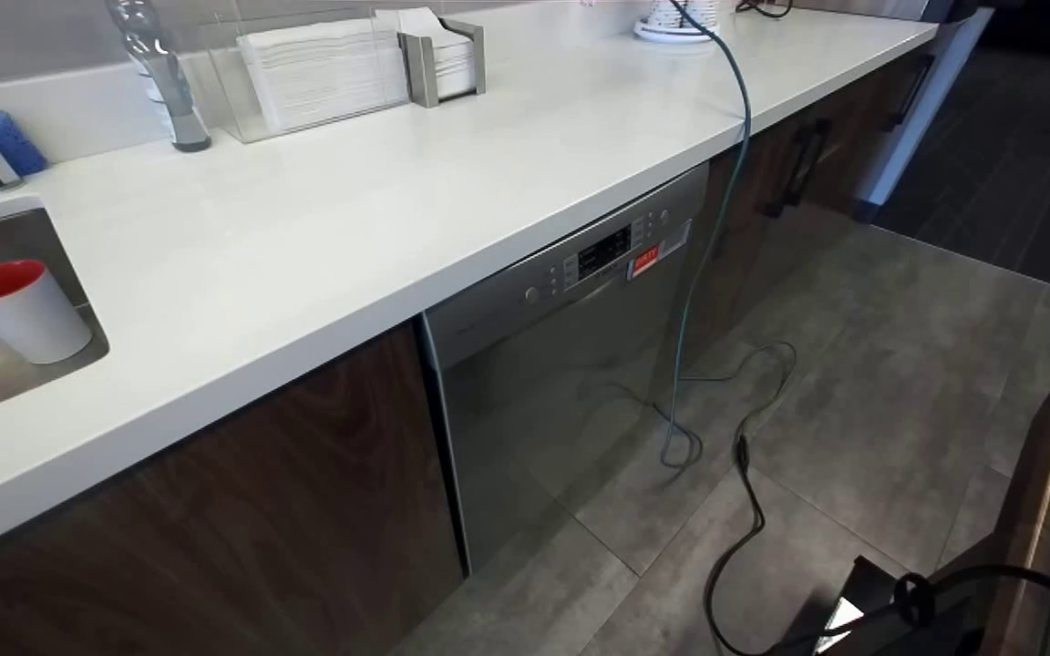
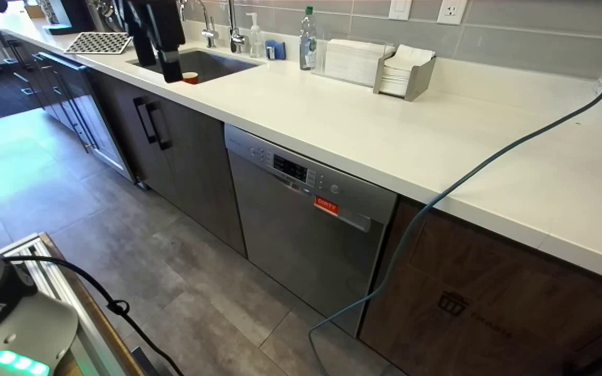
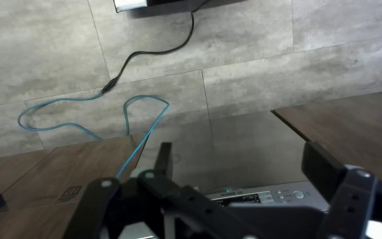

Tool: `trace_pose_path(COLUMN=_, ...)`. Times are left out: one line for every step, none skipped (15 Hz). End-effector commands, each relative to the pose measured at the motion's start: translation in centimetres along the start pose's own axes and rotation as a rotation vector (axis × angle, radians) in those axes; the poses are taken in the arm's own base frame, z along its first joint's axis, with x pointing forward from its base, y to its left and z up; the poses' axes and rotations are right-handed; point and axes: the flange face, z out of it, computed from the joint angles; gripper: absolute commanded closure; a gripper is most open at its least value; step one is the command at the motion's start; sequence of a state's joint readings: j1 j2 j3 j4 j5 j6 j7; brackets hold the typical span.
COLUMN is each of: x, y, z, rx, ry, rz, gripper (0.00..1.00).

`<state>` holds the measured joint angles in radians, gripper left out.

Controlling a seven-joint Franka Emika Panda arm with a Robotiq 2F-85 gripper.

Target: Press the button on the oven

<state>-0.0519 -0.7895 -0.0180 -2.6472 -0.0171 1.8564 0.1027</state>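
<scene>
The oven is a built-in appliance with a brushed steel front under the counter, seen in both exterior views (image 1: 561, 401) (image 2: 301, 245). Its control strip has a dark display (image 1: 604, 252) (image 2: 290, 167), small keys and a round button near each end (image 1: 532, 295) (image 2: 334, 189). A red "DIRTY" label (image 2: 326, 205) is on its front. My gripper (image 2: 159, 65) hangs high in front of the oven; it is out of view in an exterior view. In the wrist view my gripper (image 3: 239, 156) is open and empty, fingers wide apart. A round button (image 3: 298, 194) shows beyond them; the gripper hides part of the strip.
A white counter (image 2: 290, 104) runs above the oven. A teal cable (image 1: 716, 228) (image 2: 468, 172) hangs over its edge to the floor. Dark wooden cabinets (image 1: 242, 510) (image 2: 196, 172) flank the oven. A white-red cup (image 1: 28, 314) is in the sink. Napkin holders (image 2: 404, 75) and a bottle (image 2: 308, 42) stand behind.
</scene>
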Motion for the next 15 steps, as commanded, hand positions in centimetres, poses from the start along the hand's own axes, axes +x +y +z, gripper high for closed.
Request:
trace_pose_path(x=1.9, y=-2.6, z=3.6, rx=-0.009, ry=-0.108, rz=-0.151, gripper=0.0)
trace_pose_path(x=2.4, y=-3.4, z=4.9, rx=-0.007, ry=-0.122, rz=-0.2, gripper=0.0)
trace_pose_path(x=3.3, y=-4.0, z=6.3, rx=-0.026, ry=-0.142, rz=-0.25, gripper=0.0)
trace_pose_path(x=4.2, y=-4.7, z=7.8, rx=-0.041, ry=-0.159, rz=-0.3, gripper=0.0)
trace_pose_path(x=5.1, y=-5.3, z=9.2, rx=-0.054, ry=-0.18, rz=-0.347, gripper=0.0)
trace_pose_path(x=6.0, y=-5.9, z=11.0, rx=-0.07, ry=-0.201, rz=-0.392, gripper=0.0)
trace_pose_path(x=6.7, y=-6.6, z=12.6, rx=-0.079, ry=-0.221, rz=-0.438, gripper=0.0)
trace_pose_path(x=7.5, y=-7.1, z=14.0, rx=-0.089, ry=-0.241, rz=-0.483, gripper=0.0)
trace_pose_path(x=8.4, y=-7.7, z=15.4, rx=-0.112, ry=-0.258, rz=-0.527, gripper=0.0)
trace_pose_path(x=9.4, y=-8.1, z=16.5, rx=-0.139, ry=-0.274, rz=-0.568, gripper=0.0)
trace_pose_path(x=10.2, y=-8.4, z=17.3, rx=-0.175, ry=-0.279, rz=-0.611, gripper=0.0)
trace_pose_path(x=11.1, y=-8.6, z=18.0, rx=-0.212, ry=-0.293, rz=-0.65, gripper=0.0)
trace_pose_path(x=12.1, y=-8.6, z=18.6, rx=-0.252, ry=-0.305, rz=-0.686, gripper=0.0)
trace_pose_path(x=12.8, y=-8.7, z=19.1, rx=-0.287, ry=-0.316, rz=-0.726, gripper=0.0)
trace_pose_path(x=13.7, y=-8.8, z=19.5, rx=-0.326, ry=-0.322, rz=-0.764, gripper=0.0)
